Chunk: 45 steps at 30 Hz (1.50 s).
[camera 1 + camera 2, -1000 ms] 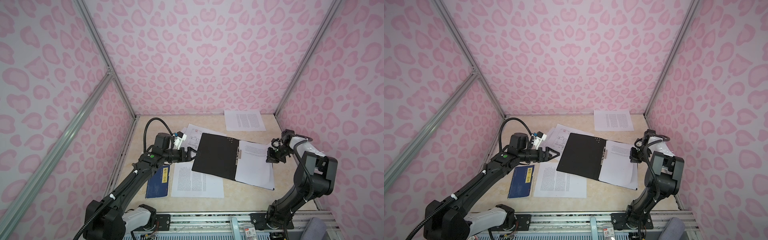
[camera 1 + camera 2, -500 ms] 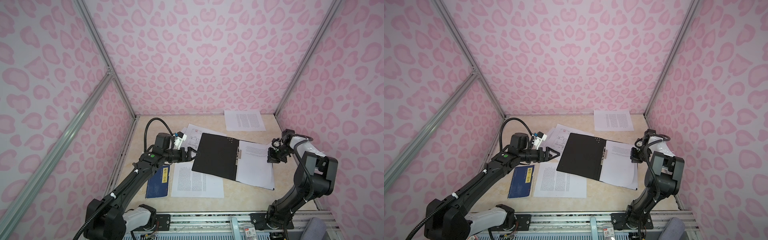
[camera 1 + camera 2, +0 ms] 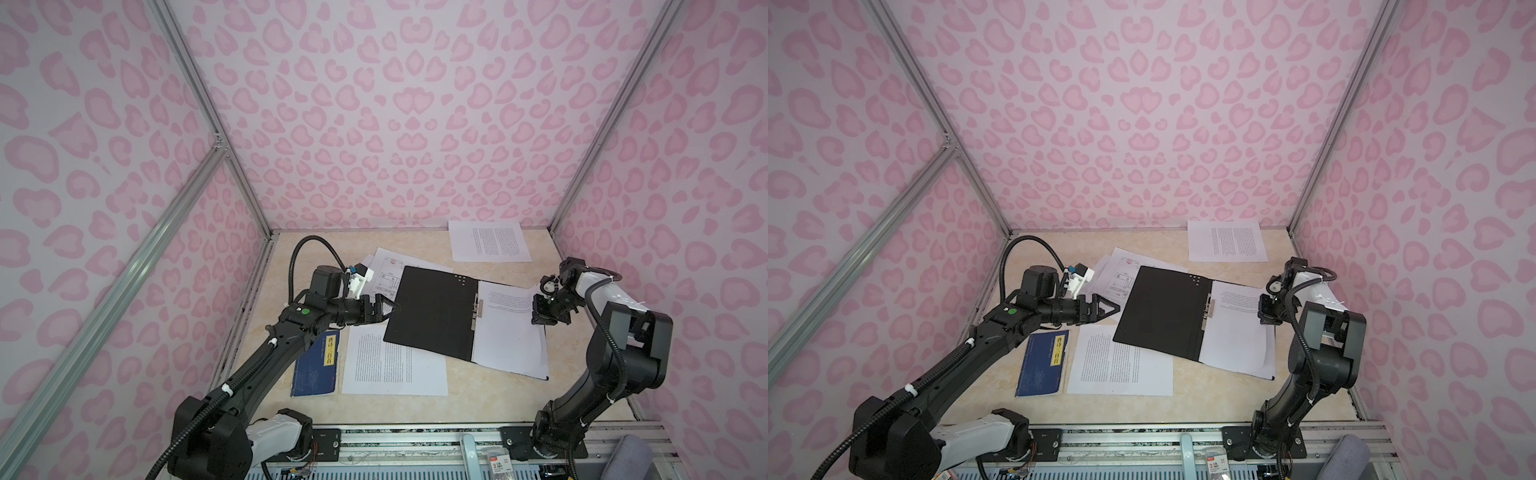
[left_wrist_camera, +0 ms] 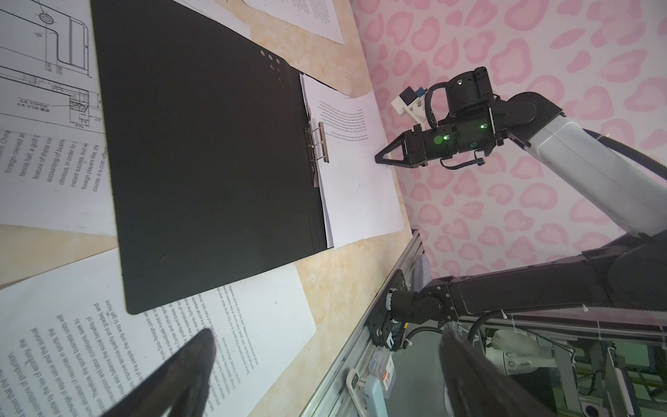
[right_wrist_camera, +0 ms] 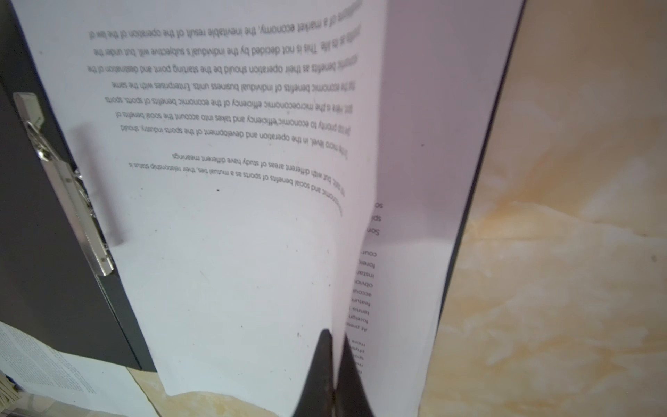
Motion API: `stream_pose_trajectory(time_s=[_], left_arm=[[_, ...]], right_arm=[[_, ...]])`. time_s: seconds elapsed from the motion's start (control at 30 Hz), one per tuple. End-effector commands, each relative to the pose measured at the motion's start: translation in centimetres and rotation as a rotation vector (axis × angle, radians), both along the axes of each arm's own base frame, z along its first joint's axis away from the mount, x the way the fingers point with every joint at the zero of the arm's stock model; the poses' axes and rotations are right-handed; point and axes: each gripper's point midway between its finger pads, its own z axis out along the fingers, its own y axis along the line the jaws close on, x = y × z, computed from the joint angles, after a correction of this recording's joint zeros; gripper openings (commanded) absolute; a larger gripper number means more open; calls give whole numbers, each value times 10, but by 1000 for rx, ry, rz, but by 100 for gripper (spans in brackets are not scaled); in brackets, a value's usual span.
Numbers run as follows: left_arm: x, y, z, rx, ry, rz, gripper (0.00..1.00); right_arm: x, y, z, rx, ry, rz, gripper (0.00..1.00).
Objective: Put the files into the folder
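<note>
The folder lies open mid-table, black inside up, with a metal fastener along its spine. White printed files rest on its right half. My right gripper is at their outer edge, shut on the top file sheet, whose edge is lifted and curled. My left gripper hovers open at the folder's left edge with nothing between its fingers. More files lie loose: one in front, one with line drawings behind the left gripper, one at the back right.
A dark blue book with a yellow label lies under the left arm, beside the front sheet. Pink patterned walls close in the table on three sides. A metal rail runs along the front edge.
</note>
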Motion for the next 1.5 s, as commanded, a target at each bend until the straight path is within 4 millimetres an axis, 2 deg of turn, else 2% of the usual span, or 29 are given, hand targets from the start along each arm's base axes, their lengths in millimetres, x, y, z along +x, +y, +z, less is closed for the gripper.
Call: stream_pose_trajectory(time_s=[0.0, 0.03, 0.2, 0.47, 0.5, 0.53, 0.57, 0.63, 0.7, 0.87, 0.93, 1.03, 1.1, 1.17, 1.23, 1.27, 1.37, 1.47], left_arm=[[2, -2, 3, -14, -14, -7, 98], [2, -2, 3, -15, -15, -8, 98], [1, -2, 3, -16, -16, -9, 98], [1, -2, 6, -18, -23, -10, 98], [0, -2, 6, -18, -24, -10, 98], [0, -2, 6, -19, -25, -10, 98], [0, -1, 6, -19, -25, -9, 98], [0, -1, 7, -19, -31, -9, 98], [0, -1, 7, -16, -31, -8, 98], [2, 0, 7, -9, -40, -2, 98], [3, 1, 9, -2, -51, 0, 98], [4, 6, 11, 39, -68, 13, 98], [6, 11, 11, 67, -73, 41, 98], [5, 13, 13, 76, -74, 54, 98], [6, 18, 11, 90, -75, 85, 98], [6, 20, 10, 96, -79, 97, 98], [7, 22, 10, 105, -65, 115, 98], [8, 22, 9, 112, -49, 121, 98]], right_arm=[[-1, -1, -1, -8, 6, 2, 14], [-1, -1, -1, -9, 7, 0, 19], [-3, -2, -2, -4, 11, -13, 26], [-7, -10, -2, -22, 17, -51, 46], [-9, -13, -3, -35, 24, -60, 52], [-9, -15, -3, -42, 22, -70, 89], [-10, -19, -2, -56, 16, -83, 98], [-9, -26, 4, -87, -4, -109, 98], [-6, -28, 18, -107, -29, -131, 98], [20, -38, 100, -240, -249, -194, 98], [25, -55, 128, -277, -327, -348, 98], [36, -53, 161, -183, -460, -411, 98], [46, -54, 173, -154, -571, -482, 98], [55, -56, 177, -86, -659, -586, 98], [65, -54, 168, 0, -686, -661, 98], [72, -51, 162, 46, -689, -692, 95], [102, -30, 140, 133, -686, -735, 93], [143, -11, 117, 216, -662, -756, 89]])
